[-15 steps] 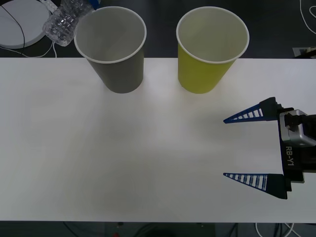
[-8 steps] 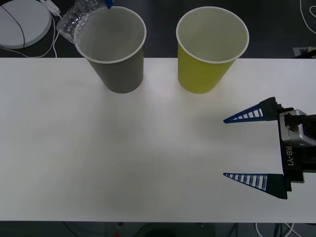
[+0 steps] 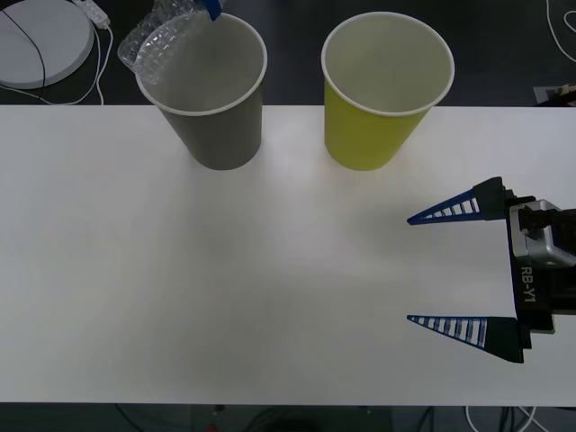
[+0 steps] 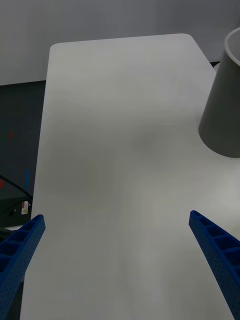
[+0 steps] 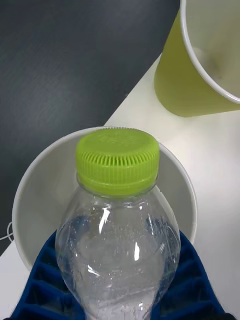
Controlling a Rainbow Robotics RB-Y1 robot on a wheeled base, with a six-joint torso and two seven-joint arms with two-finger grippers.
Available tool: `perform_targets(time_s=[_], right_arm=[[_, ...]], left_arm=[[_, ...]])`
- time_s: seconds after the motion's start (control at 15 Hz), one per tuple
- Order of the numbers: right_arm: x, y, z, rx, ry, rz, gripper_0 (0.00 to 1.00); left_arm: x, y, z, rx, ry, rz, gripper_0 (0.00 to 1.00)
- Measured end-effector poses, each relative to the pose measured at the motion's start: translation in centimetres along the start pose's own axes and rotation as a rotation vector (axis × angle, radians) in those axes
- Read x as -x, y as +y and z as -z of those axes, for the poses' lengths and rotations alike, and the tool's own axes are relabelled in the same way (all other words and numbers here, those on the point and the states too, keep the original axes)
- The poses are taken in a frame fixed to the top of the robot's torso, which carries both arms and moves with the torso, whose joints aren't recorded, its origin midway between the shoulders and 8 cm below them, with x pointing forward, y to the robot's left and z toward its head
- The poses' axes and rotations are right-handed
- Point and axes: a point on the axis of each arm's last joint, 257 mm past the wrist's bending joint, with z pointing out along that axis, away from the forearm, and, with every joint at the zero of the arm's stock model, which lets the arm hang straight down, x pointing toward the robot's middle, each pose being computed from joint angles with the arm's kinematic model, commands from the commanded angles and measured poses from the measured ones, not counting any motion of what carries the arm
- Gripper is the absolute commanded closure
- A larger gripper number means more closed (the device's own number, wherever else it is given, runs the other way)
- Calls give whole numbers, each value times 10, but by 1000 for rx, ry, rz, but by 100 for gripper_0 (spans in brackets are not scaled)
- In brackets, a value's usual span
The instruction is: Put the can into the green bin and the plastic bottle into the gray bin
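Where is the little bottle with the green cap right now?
The plastic bottle is in the left gripper, held above the gray bin at the table's far left, cap pointing up; the green bin stands alongside.

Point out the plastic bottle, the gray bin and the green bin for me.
plastic bottle (image 5: 118,160): left wrist view, on its lime-green cap.
gray bin (image 3: 220,135): front view, on its gray outer wall below the rim.
green bin (image 3: 369,135): front view, on its yellow-green outer wall.
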Motion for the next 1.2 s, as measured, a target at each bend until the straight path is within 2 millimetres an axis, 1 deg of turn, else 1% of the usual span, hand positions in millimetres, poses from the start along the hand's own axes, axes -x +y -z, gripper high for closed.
perform_targets(time_s=[0.27, 0.8, 1.0, 1.2], right_arm=[[0, 0, 0, 0, 0, 0, 0], [0, 0, 0, 0, 0, 0, 0], [0, 0, 0, 0, 0, 0, 0], [0, 0, 0, 0, 0, 0, 0]], left_arm=[[1, -2, 0, -9, -6, -6, 0], [0, 0, 4, -9, -10, -10, 0], [-6, 1, 7, 0, 5, -36, 0], [-21, 1, 8, -12, 7, -60, 0]])
